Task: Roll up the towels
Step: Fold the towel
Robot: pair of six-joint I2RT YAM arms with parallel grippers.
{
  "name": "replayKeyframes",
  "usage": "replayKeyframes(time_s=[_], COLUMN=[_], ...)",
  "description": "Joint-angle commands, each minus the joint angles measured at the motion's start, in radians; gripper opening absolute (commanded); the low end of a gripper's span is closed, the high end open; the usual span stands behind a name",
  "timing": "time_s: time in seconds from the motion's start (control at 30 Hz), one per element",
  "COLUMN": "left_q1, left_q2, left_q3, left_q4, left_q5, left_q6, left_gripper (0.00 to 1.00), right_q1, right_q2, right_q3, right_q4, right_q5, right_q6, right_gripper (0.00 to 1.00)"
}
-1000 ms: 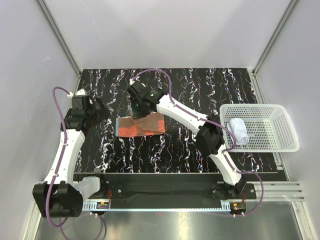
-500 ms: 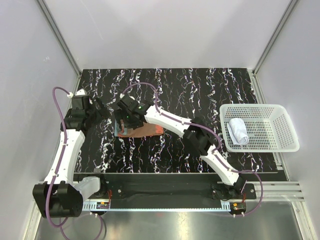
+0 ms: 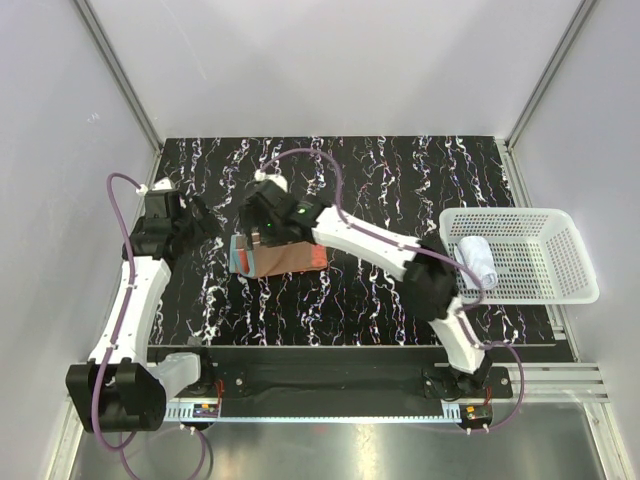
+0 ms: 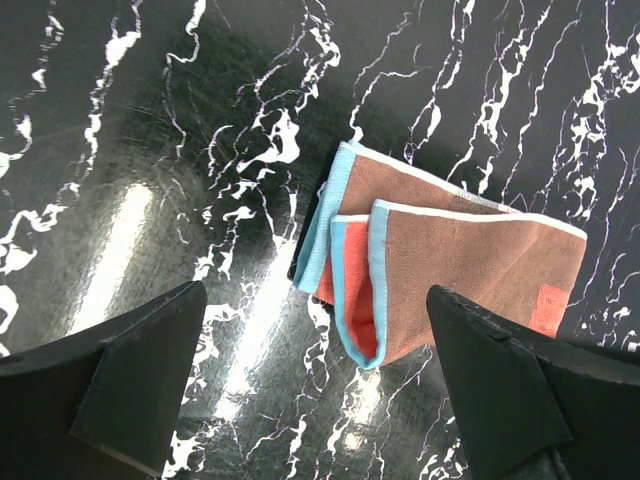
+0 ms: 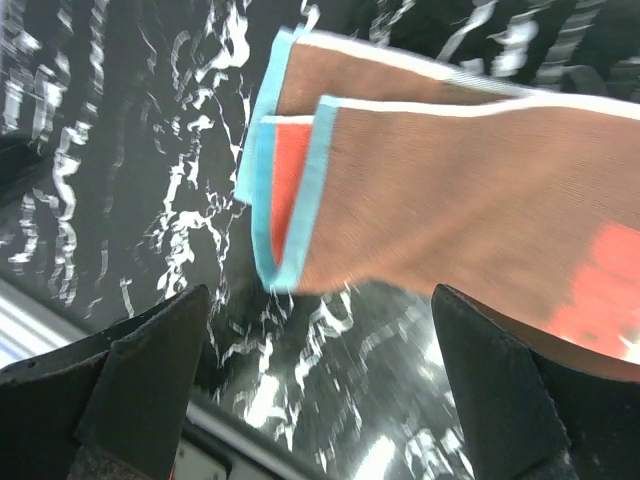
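**Asker:** What sits nearest the wrist cameras?

**Describer:** The right gripper (image 5: 320,290) is released. Its two black fingers (image 5: 150,380) are spread wide with nothing between them. The left gripper (image 4: 315,290) is also spread wide and holds nothing.

**Asker:** What lies just past those fingers?

**Describer:** Below the right gripper the orange towel (image 5: 450,190) lies flat on the black, white-veined bench (image 5: 130,170), brownish reverse up. The end beneath the gripper's gap is folded over in layers. It shows a strip of the orange face and a light blue hem. This view is slightly blurred. From the left gripper, the same folded end lies below and ahead of the open gap. It is nearer the finger on the right of that view and apart from both fingers.

**Asker:** And from overhead?

**Describer:** The right gripper hangs over the towel's folded end and hides part of it. It does not touch the cloth. The left gripper is near that same end, off to its side and clear of the cloth.

**Asker:** What is farthest away?

**Describer:** Well apart from both grippers, past the right arm's elbow, is a white perforated basket (image 3: 575,285). The white towel (image 3: 478,260), rolled into a short cylinder, lies inside it, at the end closer to the grippers.
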Motion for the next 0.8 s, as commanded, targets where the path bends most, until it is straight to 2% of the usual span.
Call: replayKeyframes(time_s=[0.0, 0.1, 0.2, 0.3, 0.37, 0.53, 0.77], left_q1=[0.004, -0.003, -0.02, -0.028, -0.065, -0.112, -0.119], left_q2=[0.015, 0.035, 0.081, 0.11, 0.124, 0.191, 0.274], left_q3=[-0.016, -0.025, -0.021, -0.019, -0.015, -0.001, 0.014], left_q4=[0.053, 0.07, 0.073, 0.065, 0.058, 0.035, 0.009], left_q5=[0.042, 0.098, 0.144, 0.151, 0.142, 0.115, 0.127], left_q6=[0.02, 0.027, 0.036, 0.041, 0.044, 0.052, 0.055], left_gripper=[0.97, 0.93, 0.88, 0.86, 0.86, 0.86, 0.86], right_q1=[-0.024, -0.079, -0.162, -0.219, -0.235, -0.235, -0.235], right_q2=[-0.237, -0.368, -0.463, -0.5, -0.479, -0.388, -0.285], right_q3=[-0.13, -0.343, -0.615, -0.758, -0.788, -0.78, -0.776], right_q4=[0.044, 0.081, 0.159, 0.231, 0.257, 0.312, 0.369], right_q5=[0.127, 0.136, 0.082, 0.019, -0.017, -0.076, -0.114], right_q6=[0.014, 0.06, 0.141, 0.169, 0.168, 0.158, 0.166], right_gripper=[1.0, 1.0, 0.98, 0.91, 0.86, 0.82, 0.72])
